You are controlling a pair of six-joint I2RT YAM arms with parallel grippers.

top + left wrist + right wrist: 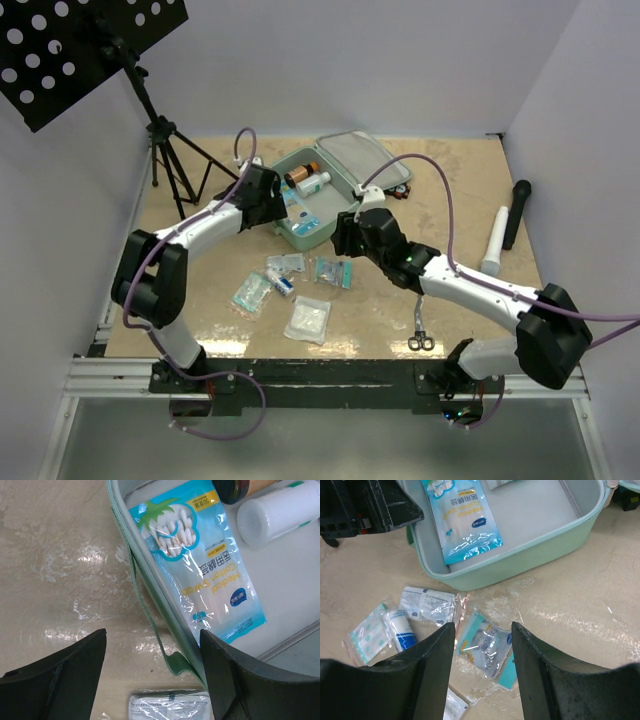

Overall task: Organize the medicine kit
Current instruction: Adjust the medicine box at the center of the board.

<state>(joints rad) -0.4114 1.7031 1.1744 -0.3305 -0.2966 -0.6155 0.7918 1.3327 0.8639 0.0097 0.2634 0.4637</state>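
The mint-green medicine kit [352, 158] lies open at the back middle of the table, lid tipped back. Its tray holds a blue cotton-swab packet [200, 565], a white bottle [275, 512] and a brown bottle [240, 487]. My left gripper [289, 208] is open and empty over the tray's left wall [150, 595], one finger outside it and one inside. My right gripper [340, 242] is open and empty just in front of the kit [520, 562], above a teal-edged packet [487, 642] on the table.
Loose packets lie in front of the kit: white sachets [427, 605], a bandage roll [400, 630], a teal packet [252, 292], a white gauze pack [308, 320]. Scissors [420, 335] lie front right. A white tube [497, 240] and black handle [517, 212] lie right. A tripod [170, 150] stands back left.
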